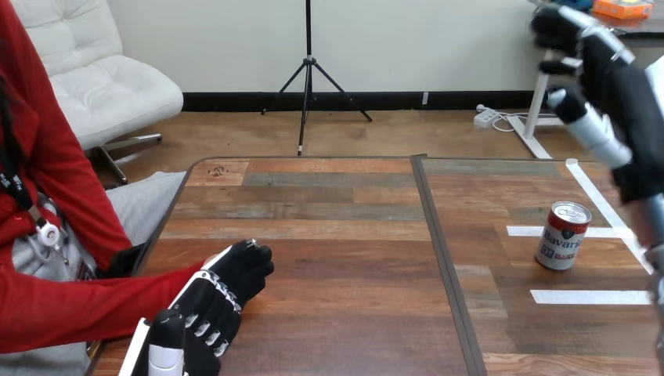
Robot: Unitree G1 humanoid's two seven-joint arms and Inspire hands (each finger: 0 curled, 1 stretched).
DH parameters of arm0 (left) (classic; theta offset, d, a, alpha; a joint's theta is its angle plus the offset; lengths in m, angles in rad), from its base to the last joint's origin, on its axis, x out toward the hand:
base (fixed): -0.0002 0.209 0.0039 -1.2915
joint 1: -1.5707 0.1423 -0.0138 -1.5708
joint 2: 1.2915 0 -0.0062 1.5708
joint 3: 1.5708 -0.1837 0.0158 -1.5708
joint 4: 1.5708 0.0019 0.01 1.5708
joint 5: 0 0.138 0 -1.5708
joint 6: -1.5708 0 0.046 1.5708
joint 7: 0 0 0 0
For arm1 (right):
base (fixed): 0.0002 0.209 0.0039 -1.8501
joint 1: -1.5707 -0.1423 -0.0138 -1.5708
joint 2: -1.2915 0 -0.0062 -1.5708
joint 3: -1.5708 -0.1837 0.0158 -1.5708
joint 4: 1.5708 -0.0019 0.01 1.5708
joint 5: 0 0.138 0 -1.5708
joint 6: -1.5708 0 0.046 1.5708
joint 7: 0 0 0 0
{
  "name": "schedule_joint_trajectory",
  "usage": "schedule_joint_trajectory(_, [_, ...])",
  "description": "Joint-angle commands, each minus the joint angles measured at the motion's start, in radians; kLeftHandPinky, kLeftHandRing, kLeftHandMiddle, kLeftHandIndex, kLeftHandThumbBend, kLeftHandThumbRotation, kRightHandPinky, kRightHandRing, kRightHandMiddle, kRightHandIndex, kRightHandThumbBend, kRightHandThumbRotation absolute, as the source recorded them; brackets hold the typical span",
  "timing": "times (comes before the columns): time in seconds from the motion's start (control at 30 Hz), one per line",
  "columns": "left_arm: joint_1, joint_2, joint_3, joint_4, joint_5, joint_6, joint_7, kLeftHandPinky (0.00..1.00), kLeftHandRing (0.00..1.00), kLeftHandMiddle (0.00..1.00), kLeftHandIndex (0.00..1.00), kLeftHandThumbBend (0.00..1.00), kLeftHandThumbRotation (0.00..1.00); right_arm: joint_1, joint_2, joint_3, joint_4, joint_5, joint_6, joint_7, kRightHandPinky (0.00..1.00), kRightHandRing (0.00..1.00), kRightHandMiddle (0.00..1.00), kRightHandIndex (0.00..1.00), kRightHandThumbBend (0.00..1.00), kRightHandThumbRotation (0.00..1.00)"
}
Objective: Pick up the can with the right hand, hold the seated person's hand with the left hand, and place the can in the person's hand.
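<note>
Right hand (622, 94), fingers apart, hangs above the can (562, 235); an off-centre descent could topple it. Left hand (219, 298), far left of the can: grip I cannot tell.

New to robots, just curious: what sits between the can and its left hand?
Head view: only bare table between the can and the left hand, crossed by a dark seam, with a white tape strip beside the can.

Red-and-white can (562, 235) stands upright, unheld, far right.
</note>
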Motion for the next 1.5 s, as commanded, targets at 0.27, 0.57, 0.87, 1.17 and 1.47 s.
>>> schedule_joint_trajectory(0.27, [-0.070, -0.042, -0.005, 0.007, -0.001, -0.033, -0.005, 0.90, 0.85, 0.83, 0.80, 0.77, 1.00, -0.152, -0.095, -0.006, 0.124, -0.051, 0.005, -0.026, 0.71, 0.84, 0.85, 0.86, 0.98, 0.92])
schedule_joint_trajectory(0.57, [-0.071, -0.041, -0.004, 0.012, -0.003, -0.038, -0.008, 0.90, 0.85, 0.83, 0.79, 0.77, 1.00, -0.198, -0.144, 0.006, 0.243, -0.060, -0.010, -0.007, 0.73, 0.87, 0.87, 0.86, 0.94, 0.85])
schedule_joint_trajectory(0.87, [-0.070, -0.040, -0.003, 0.015, -0.003, -0.042, -0.006, 0.90, 0.85, 0.82, 0.79, 0.78, 1.00, -0.225, -0.159, 0.005, 0.335, -0.043, -0.001, 0.020, 0.69, 0.86, 0.88, 0.86, 0.96, 0.76])
schedule_joint_trajectory(1.17, [-0.067, -0.037, -0.008, 0.008, -0.018, -0.029, -0.011, 0.90, 0.85, 0.83, 0.79, 0.78, 1.00, -0.241, -0.180, 0.015, 0.402, -0.057, 0.041, 0.022, 0.68, 0.87, 0.90, 0.88, 1.00, 0.70])
schedule_joint_trajectory(1.47, [-0.068, -0.038, -0.010, 0.012, -0.016, -0.032, -0.010, 0.90, 0.85, 0.83, 0.80, 0.77, 1.00, -0.247, -0.194, 0.024, 0.454, -0.076, 0.083, 0.024, 0.74, 0.90, 0.91, 0.90, 1.00, 0.62])
